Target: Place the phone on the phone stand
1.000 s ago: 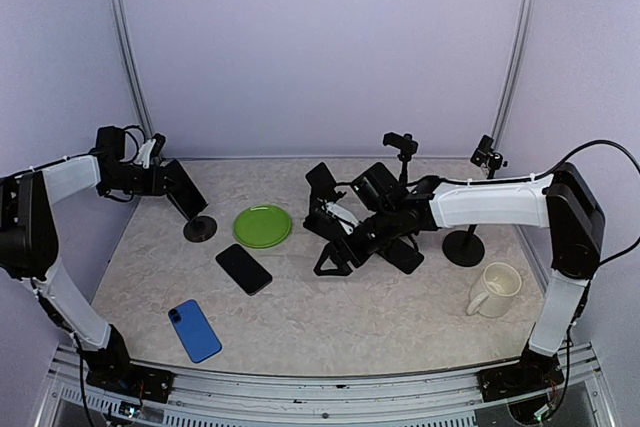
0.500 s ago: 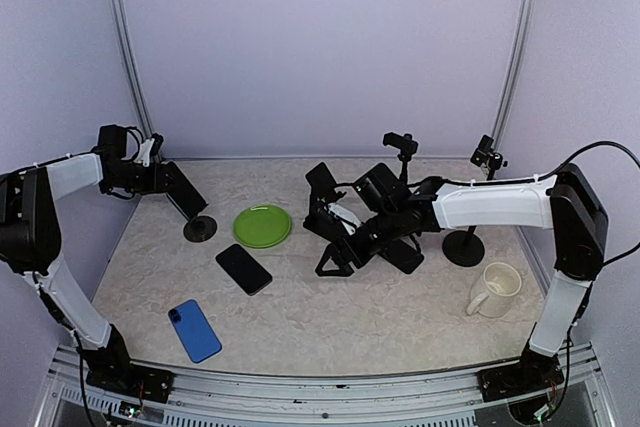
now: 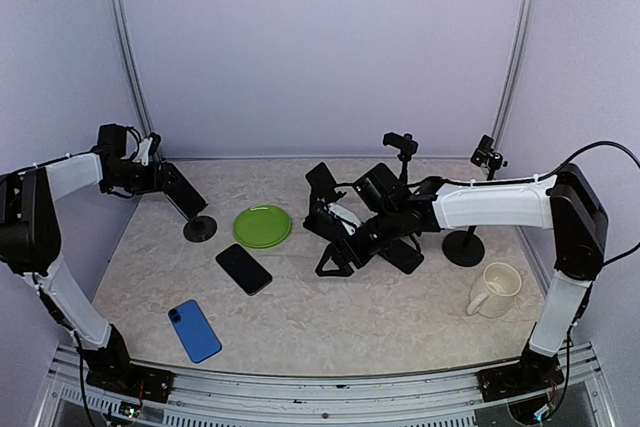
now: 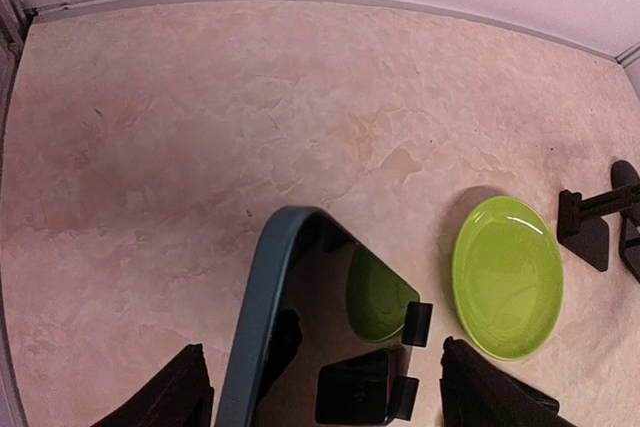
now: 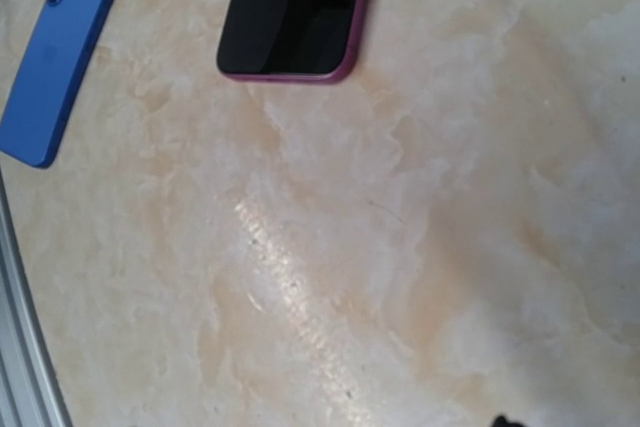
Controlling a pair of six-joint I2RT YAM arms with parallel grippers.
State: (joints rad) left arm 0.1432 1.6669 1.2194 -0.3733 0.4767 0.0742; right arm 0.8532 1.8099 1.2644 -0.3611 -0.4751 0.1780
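At 9 o'clock my left end effector (image 4: 325, 367) sits close to the left wall, its fingers (image 4: 188, 392) spread apart on either side of the phone (image 3: 185, 192). The left finger is just beside the phone's teal edge; I can't tell whether it touches. The phone leans tilted on the phone stand (image 3: 200, 229), whose round base stands at 10 o'clock on the desk (image 3: 330, 322), near the left edge. Down at 7 o'clock a blue phone (image 3: 194, 330) lies flat, close to the near edge. Up from it, toward the centre, lies a dark phone in a magenta case (image 3: 243, 268), apart from the blue one. Just right of the stand's base is the green plate (image 3: 263, 225), showing only its own green face. At the centre my right end effector (image 3: 328, 222) hangs low over the desk, fingers apart and gripping nothing. Its wrist view looks down on marble and the two flat phones. At 3 o'clock a black post on a round base (image 3: 463, 247) stands by the right wall. At 4 o'clock is the white mug (image 3: 495, 289), upright, white inside as far as I can see. A broad run of bare marble lies at 6 o'clock between the blue phone and the mug
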